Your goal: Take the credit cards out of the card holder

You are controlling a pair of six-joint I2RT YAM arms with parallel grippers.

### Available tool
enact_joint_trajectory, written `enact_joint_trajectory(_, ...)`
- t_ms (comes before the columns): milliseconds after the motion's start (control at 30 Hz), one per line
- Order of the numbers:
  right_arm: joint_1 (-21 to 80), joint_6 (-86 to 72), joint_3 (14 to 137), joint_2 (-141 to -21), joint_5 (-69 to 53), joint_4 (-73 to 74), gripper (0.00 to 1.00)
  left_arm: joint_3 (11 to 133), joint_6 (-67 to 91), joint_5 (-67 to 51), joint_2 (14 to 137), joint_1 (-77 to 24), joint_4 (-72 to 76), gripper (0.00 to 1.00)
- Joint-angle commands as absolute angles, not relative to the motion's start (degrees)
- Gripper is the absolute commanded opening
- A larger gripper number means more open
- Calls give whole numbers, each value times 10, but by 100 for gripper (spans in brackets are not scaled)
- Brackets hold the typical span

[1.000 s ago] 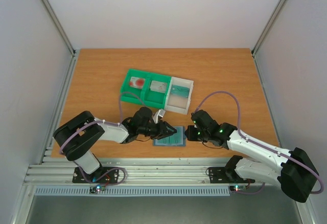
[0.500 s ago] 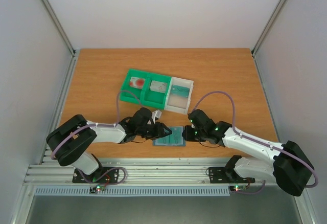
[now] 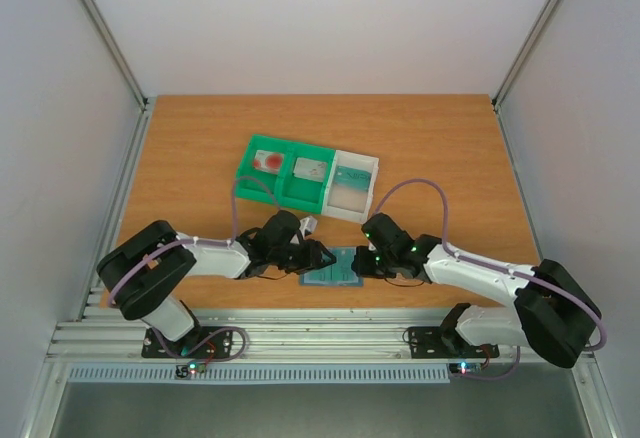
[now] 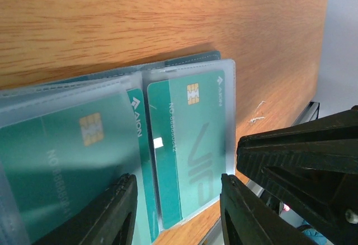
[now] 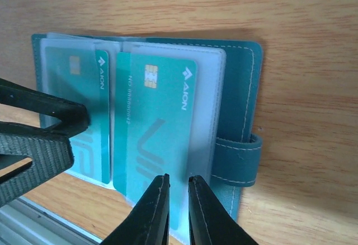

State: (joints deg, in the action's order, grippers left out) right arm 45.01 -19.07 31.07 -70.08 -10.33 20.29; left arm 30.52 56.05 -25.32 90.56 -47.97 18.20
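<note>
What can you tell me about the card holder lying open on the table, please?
The card holder is a dark teal bifold, leather-like with pale stitching, lying open and flat on the wooden table near its front edge. A closing strap sticks out from one side. Its clear plastic sleeves hold teal-green chip cards. The left gripper straddles one sleeve's edge; the right gripper is over another.
</note>
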Motion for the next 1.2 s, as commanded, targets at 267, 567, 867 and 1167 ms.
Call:
enact_joint_trajectory(267, 454, -196, 305, -728, -80, 219, 9, 309, 562, -243, 921, -481, 204, 40)
enact_joint_trajectory(567, 454, -199, 289, -741, -68, 216, 9, 296, 596, -254, 954, -481, 275, 37)
enact_joint_trajectory(867, 454, -199, 286, -744, -63, 216, 8, 282, 635, -261, 989, -481, 340, 35)
enact_joint_trajectory(1167, 454, -199, 285, -746, -66, 212, 7, 283, 636, -259, 990, -481, 343, 28)
